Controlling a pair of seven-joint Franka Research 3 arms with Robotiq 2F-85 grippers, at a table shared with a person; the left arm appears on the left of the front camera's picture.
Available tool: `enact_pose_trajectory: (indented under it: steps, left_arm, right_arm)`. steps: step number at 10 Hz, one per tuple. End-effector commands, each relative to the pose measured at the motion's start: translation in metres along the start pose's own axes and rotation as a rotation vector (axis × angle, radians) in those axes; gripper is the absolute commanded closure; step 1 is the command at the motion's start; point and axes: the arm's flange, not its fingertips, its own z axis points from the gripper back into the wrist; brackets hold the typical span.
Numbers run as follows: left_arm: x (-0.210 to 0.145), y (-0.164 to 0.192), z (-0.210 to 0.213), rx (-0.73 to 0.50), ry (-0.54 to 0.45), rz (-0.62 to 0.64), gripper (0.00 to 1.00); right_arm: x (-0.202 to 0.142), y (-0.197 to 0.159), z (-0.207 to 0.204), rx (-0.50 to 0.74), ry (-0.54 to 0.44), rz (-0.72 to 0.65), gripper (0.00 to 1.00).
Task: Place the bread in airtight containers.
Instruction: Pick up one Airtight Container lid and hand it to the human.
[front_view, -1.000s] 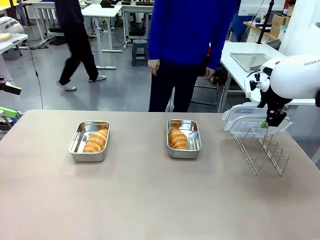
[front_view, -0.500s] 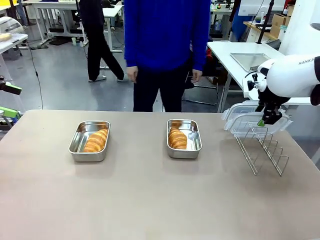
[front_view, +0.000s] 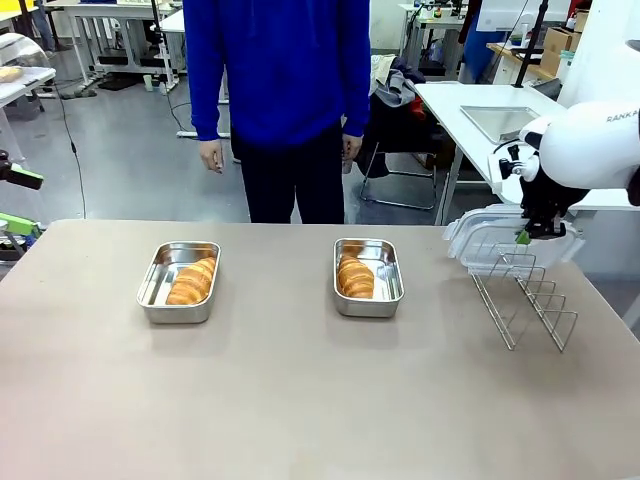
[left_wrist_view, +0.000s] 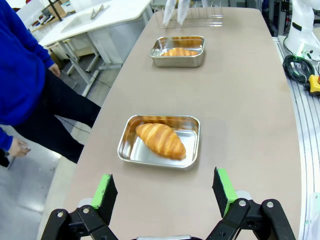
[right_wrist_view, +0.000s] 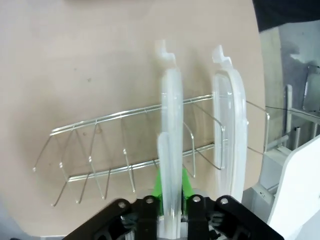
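Note:
Two steel airtight containers sit on the table, the left one and the right one, each holding one croissant of bread. Neither has a lid on. My right gripper is at the wire rack, shut on the edge of a clear plastic lid that stands upright in it. A second lid stands in the slot beside it. My left gripper hangs open above the table, well short of the nearer container and its croissant.
A person in a blue top stands at the far edge, hands hanging at their sides. A white side table with a flat metal tray stands behind the rack. The table's near half is bare.
My right gripper has shut on the lid in the rack. The person in blue has stepped to the left along the far edge.

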Motion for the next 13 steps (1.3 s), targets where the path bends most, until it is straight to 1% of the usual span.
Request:
enact_pose_trajectory:
  steps: [1,4,5,6,7,9,10,11,12,13]
  left_arm:
    - [-0.001,-0.002,-0.002,0.013,-0.027,-0.014,0.00]
    - [-0.001,-0.002,-0.002,0.013,-0.027,-0.014,0.00]
    - [-0.001,-0.002,-0.002,0.013,-0.027,-0.014,0.00]
    - [-0.001,-0.002,-0.002,0.013,-0.027,-0.014,0.00]
    - [-0.001,-0.002,-0.002,0.013,-0.027,-0.014,0.00]
    - [-0.001,-0.002,-0.002,0.013,-0.027,-0.014,0.00]
    - [-0.001,-0.002,-0.002,0.013,-0.027,-0.014,0.00]
    - [-0.001,-0.002,-0.002,0.013,-0.027,-0.014,0.00]
    - [-0.001,-0.002,-0.002,0.013,-0.027,-0.014,0.00]
    - [-0.001,-0.002,-0.002,0.013,-0.027,-0.014,0.00]
  right_arm:
    - [-0.009,0.008,0.014,0.013,-0.012,0.032,1.00]
    - [-0.007,0.011,0.038,-0.002,-0.016,0.056,1.00]
    - [-0.004,0.011,0.053,-0.025,-0.027,0.057,1.00]
    - [-0.002,0.011,0.073,-0.063,-0.014,0.037,0.95]
    - [0.002,0.012,0.097,-0.082,-0.018,0.058,0.95]
    - [0.009,0.024,0.150,-0.184,-0.014,0.030,0.95]
    - [0.012,0.035,0.174,-0.223,-0.034,0.049,0.95]
    - [0.015,0.050,0.196,-0.287,-0.066,0.089,0.95]
    - [0.023,0.068,0.216,-0.398,-0.095,0.164,0.95]
    - [0.032,0.082,0.223,-0.516,-0.109,0.260,0.95]
